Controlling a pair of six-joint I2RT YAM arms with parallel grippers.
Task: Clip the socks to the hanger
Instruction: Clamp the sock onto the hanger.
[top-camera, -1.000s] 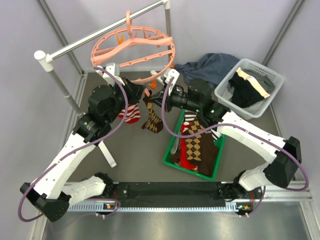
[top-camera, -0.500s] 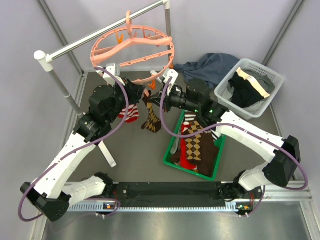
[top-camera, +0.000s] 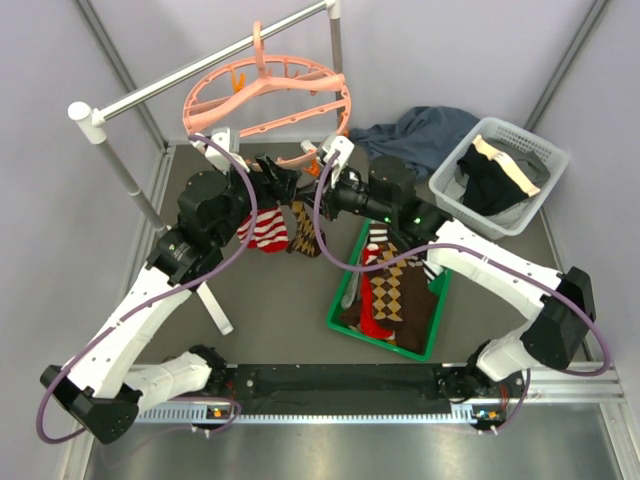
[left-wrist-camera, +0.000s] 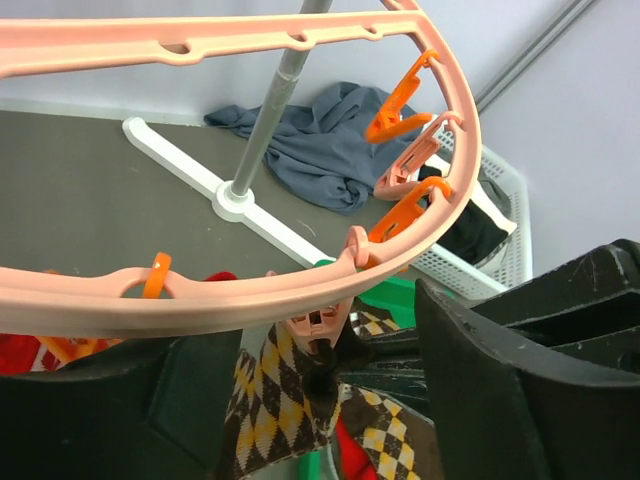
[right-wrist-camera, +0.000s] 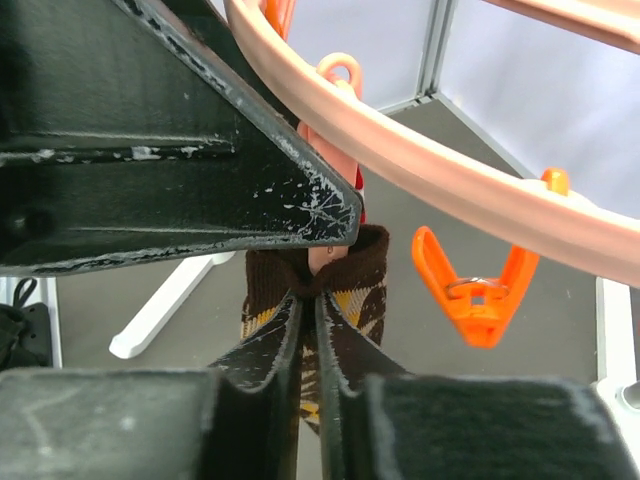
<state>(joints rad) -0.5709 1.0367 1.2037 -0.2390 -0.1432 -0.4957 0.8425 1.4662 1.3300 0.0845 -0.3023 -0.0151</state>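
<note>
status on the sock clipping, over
Left gripper open, straddling a pink clip. Right gripper shut on argyle sock, cuff at that clip under the hanger. Nothing blocking.

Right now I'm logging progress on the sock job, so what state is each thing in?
hanger, hung tilted on the rail.
argyle sock, cuff up at a pink clip.
striped sock, hanging under the hanger.
right gripper, shut on argyle sock.
left gripper, open, straddling the clip.
green bin, holding more socks.
white basket, holding garments.

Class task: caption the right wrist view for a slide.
Right gripper pinches the argyle sock at a pink clip under the hanger; an orange clip hangs beside it.
</note>
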